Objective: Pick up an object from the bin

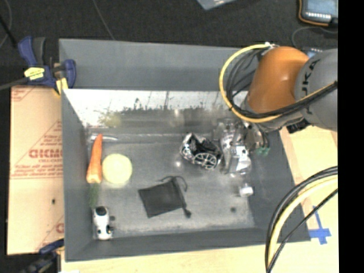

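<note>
The tool (pixel 236 152) is hanging low inside the grey metal bin (pixel 142 67), just to the view's right of a black-and-white toy (pixel 200 151) with wheel-like rings. It is sitting so close to the toy that I cannot tell whether the two are touching. I also cannot tell whether the tool is standing apart or together, because its metal parts are blurring into one mass beneath the orange wrist cover (pixel 276 78).

A small white piece (pixel 245 191) is lying near the toy, to its right and toward the near wall. A black drawstring pouch (pixel 162 199) is lying flat to the toy's left, also nearer the front. Well to the toy's left, a pale yellow round fruit (pixel 116 169) is resting just beside an orange carrot (pixel 95 158). Farthest from the toy, a little white-and-black figure (pixel 102 223) is sitting in the near-left corner.
</note>
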{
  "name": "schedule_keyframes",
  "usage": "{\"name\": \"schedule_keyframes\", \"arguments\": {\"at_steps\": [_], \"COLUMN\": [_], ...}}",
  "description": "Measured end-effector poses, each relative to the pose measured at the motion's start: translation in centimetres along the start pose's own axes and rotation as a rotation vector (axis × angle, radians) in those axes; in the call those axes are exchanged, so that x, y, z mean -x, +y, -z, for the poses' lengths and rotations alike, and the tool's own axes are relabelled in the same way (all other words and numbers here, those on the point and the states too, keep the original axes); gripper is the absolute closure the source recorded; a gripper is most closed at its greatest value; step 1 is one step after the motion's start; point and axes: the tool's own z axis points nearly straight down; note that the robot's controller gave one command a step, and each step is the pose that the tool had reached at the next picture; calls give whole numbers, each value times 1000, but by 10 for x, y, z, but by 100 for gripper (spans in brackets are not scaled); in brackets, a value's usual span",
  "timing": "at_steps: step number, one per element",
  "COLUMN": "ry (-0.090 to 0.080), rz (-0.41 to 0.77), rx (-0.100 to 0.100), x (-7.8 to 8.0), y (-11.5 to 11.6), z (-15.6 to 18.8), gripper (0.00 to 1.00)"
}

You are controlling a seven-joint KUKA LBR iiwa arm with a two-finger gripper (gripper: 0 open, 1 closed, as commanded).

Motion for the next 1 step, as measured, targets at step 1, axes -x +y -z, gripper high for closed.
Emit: {"name": "schedule_keyframes", "arguments": {"at_steps": [1], "ry": [9], "rz": [-94], "rx": [0], "x": [21], "y": [1], "z": [-16], "gripper": [0]}}
